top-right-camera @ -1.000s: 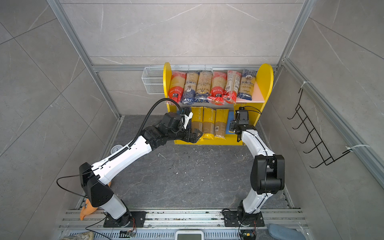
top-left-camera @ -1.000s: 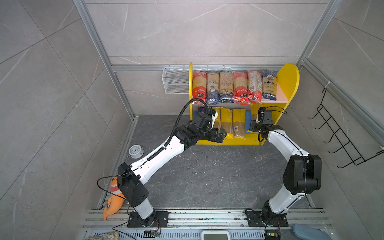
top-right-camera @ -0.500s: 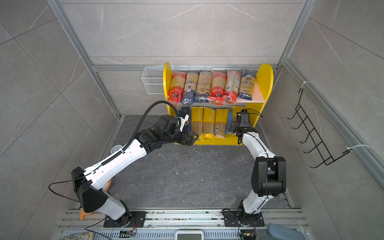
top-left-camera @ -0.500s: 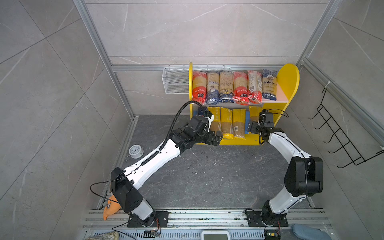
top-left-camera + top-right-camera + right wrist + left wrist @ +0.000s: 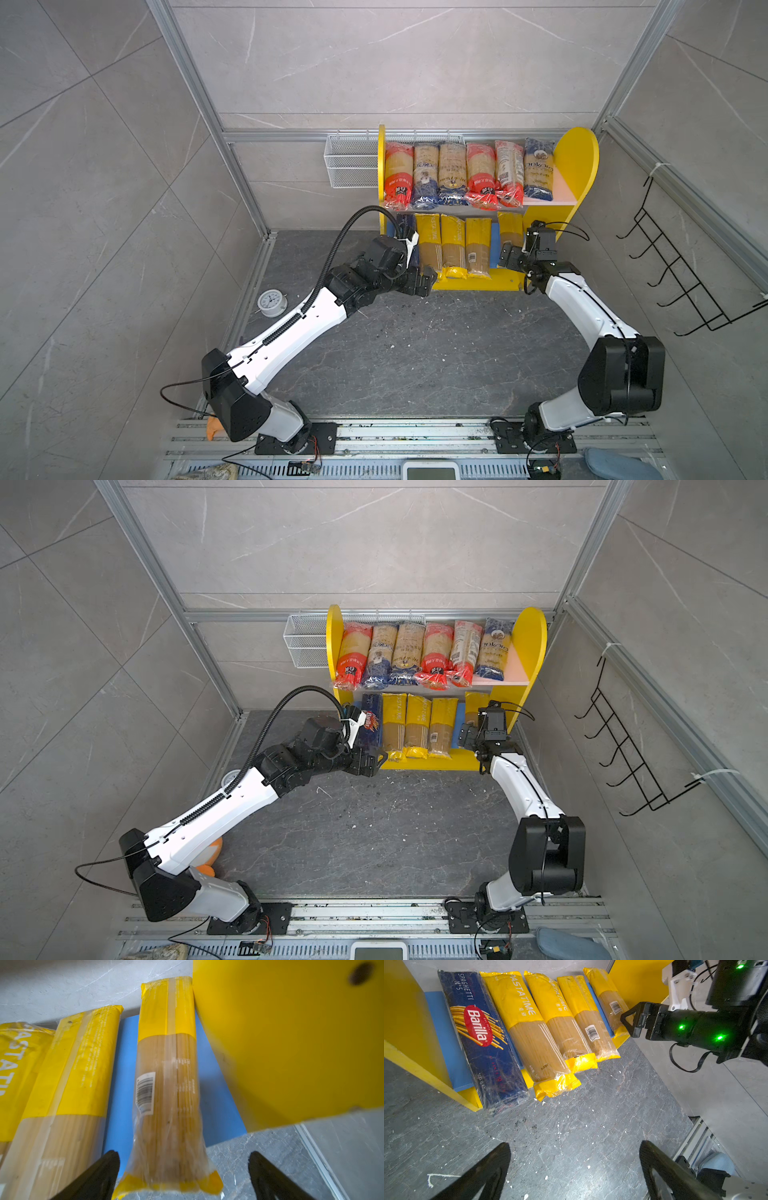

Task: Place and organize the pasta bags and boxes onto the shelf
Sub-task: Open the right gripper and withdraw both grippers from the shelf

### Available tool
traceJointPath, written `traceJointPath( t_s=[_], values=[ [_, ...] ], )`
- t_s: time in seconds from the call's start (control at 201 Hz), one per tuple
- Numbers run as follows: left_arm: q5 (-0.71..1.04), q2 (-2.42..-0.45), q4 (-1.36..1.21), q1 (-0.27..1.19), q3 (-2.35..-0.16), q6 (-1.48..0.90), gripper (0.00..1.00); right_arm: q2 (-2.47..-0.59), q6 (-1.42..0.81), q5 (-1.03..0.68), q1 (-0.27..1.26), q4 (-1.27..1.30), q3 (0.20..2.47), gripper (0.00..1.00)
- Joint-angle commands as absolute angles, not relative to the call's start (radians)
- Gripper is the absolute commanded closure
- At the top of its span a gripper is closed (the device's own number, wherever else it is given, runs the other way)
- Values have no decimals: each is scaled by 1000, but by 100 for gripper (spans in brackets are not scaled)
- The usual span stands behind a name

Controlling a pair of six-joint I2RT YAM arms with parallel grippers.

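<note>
at the left edge of the dark grey stone-look table [image 5: 415, 353] sits a small round white clock [image 5: 271, 300]. a white wire mesh basket [image 5: 351, 166] hangs on the back wall, just beside the small two-tier shelf with yellow side panels [image 5: 577, 166]. the left pincer [image 5: 574, 1145] hovers high over bare table just in front of that shelf, jaws spread wide with nothing between them. on the pink upper board six see-through spaghetti bags with red or dark-blue ends [image 5: 467, 174] lie side by side. on the blue lower board the dark-blue barilla box [image 5: 481, 1039] lies leftmost. next come three yellow-ended spaghetti bags [image 5: 533, 1028] packed close together, then a strip of bare blue board. a fourth yellow-ended bag [image 5: 166, 1084] lies with its far end against the right panel. the right pincer [image 5: 182, 1154] is at that bag's near end, jaws spread to either side, not pinching it. a black wire hook rack [image 5: 681, 270] hangs on the right wall.
</note>
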State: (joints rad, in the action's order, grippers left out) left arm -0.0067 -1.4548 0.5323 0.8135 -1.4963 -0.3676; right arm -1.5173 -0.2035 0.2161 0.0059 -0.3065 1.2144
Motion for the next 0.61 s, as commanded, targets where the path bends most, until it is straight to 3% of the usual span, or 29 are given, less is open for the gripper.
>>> traceJointPath(
  t_s=[0.0, 0.388, 0.602],
  values=[
    [-45, -1382, 534, 809, -1480, -384, 0, -1458, -234, 200, 3, -358, 1180, 0],
    [-216, -1184, 608, 808, -1327, -379, 0, -1282, -336, 112, 18, -420, 1051, 0],
    [-419, -1040, 672, 808, -1205, -364, 0, -1126, -362, 158, 186, -434, 944, 0]
  ],
)
